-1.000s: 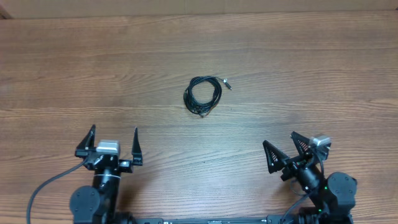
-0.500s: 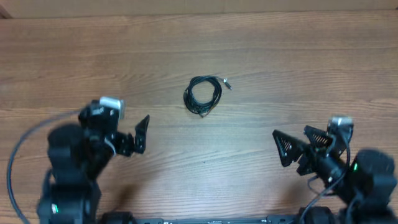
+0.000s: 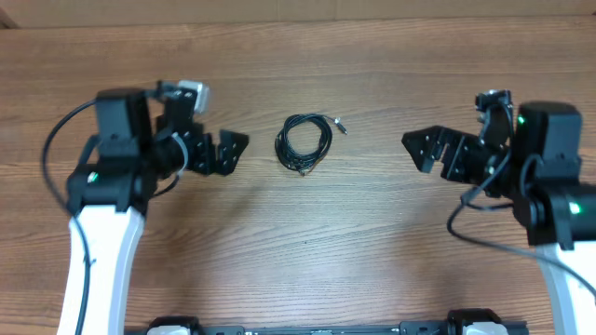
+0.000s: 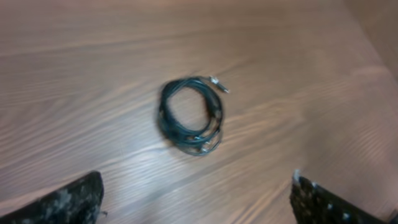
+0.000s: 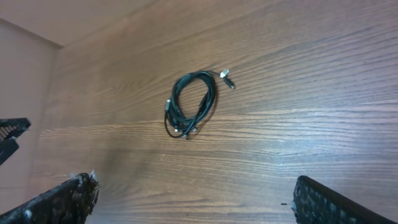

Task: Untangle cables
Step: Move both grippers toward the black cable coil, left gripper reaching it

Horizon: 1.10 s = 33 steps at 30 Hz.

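The cables (image 3: 304, 143) lie as one small black coil on the wooden table, with a metallic plug end (image 3: 340, 123) sticking out at its upper right. My left gripper (image 3: 226, 153) hangs open to the left of the coil, clear of it. My right gripper (image 3: 426, 149) hangs open further off on the right. In the left wrist view the cables (image 4: 189, 115) lie ahead of the open gripper (image 4: 196, 186), nothing between its fingers. The right wrist view shows the cables (image 5: 189, 104) beyond the open, empty gripper (image 5: 194, 183).
The table's far edge (image 3: 298, 20) runs along the top of the overhead view. A thick black arm cable (image 3: 56, 140) loops out beside the left arm. The left gripper's tip (image 5: 9, 137) shows at the far left of the right wrist view.
Both arms have swung up from the front edge of the table toward the coil, one on each side. The coil has not moved.
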### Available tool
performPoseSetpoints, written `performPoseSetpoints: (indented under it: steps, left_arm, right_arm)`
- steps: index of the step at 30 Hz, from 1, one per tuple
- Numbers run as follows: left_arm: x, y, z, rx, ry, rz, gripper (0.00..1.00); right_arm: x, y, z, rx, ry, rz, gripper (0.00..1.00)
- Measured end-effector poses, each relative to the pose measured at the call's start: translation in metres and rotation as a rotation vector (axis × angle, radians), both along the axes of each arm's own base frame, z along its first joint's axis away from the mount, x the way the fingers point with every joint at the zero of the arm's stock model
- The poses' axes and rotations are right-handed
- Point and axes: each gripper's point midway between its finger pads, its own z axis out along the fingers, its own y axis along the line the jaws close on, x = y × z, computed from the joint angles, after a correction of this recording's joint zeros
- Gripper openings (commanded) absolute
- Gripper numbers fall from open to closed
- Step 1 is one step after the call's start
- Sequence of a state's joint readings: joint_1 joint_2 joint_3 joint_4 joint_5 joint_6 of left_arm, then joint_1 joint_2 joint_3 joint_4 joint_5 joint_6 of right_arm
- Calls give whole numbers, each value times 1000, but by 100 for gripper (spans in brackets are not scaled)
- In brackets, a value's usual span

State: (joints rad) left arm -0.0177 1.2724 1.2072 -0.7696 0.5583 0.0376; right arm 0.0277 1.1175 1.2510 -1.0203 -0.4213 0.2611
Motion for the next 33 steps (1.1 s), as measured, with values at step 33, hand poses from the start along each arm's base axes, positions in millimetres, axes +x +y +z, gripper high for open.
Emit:
performPoseSetpoints:
  steps: [33]
  left_arm:
    - [60,-104,-154,14,387,145,78]
  right_arm:
    - [46,-54,-103,-506,234,-114,82]
